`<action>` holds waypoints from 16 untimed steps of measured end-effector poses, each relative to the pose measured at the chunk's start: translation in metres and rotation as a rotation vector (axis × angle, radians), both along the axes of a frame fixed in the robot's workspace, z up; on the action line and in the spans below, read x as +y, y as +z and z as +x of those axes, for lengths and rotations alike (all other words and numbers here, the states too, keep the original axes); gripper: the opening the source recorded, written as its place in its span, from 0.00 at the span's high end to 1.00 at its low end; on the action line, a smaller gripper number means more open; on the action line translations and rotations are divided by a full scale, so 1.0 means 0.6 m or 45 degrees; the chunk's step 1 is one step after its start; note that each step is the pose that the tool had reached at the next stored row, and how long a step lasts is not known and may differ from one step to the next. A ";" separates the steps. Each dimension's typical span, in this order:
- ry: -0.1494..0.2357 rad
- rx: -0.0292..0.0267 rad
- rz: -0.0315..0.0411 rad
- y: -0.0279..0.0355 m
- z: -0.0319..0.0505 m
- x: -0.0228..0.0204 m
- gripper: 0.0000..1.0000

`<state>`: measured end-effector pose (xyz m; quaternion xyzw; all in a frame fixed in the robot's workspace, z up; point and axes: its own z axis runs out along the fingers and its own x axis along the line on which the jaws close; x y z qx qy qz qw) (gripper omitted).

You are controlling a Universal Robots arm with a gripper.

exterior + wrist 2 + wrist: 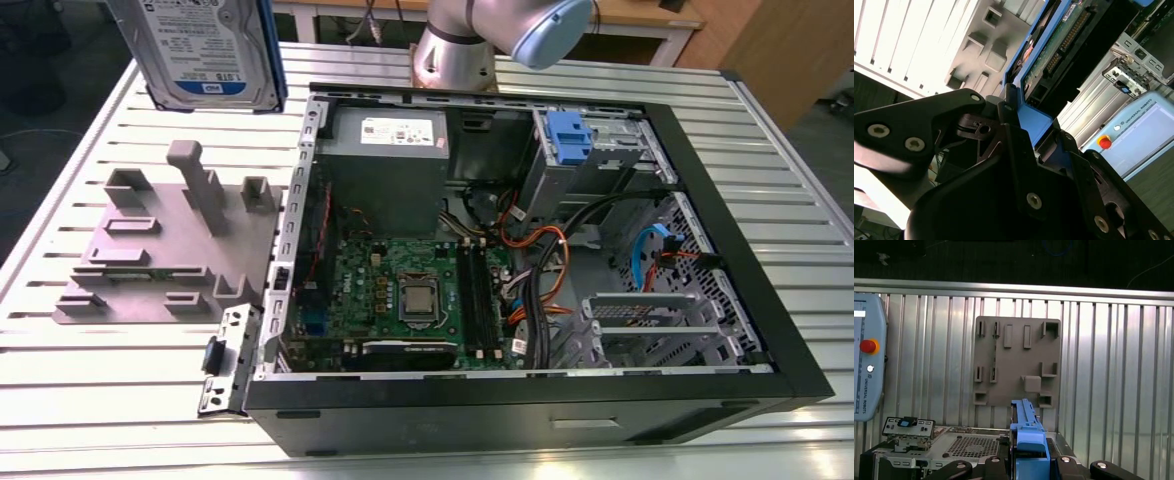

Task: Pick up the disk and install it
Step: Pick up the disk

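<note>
The disk [200,50], silver with a white-and-blue label and blue side rails, hangs upright in the air at the exterior view's far left, above the back of the slatted table. In both wrist views my gripper [1029,460] is shut on it. Black fingers [1019,150] clamp the blue rail, and the disk's green circuit-board side [1064,35] faces the second wrist camera. Seen edge-on in the first wrist view, the disk [1026,432] sits between the two fingers. The open computer case [287,250] lies on the table to the exterior view's right of the disk.
A grey fixture plate [147,260] with upright pegs lies below the disk, beside the case. Inside the case are a grey power-supply box [387,150], a motherboard [400,290], cables and a blue caddy clip [570,135] at the drive bay. The arm's base [454,55] stands behind the case.
</note>
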<state>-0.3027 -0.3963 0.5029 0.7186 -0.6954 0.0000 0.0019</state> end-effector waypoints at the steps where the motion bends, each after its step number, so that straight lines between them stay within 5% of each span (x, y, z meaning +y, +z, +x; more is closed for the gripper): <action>1: 0.000 0.0000 0.0001 0.000 0.001 -0.0001 0.64; 16: 0.000 0.0000 0.0001 0.000 0.008 -0.0002 0.64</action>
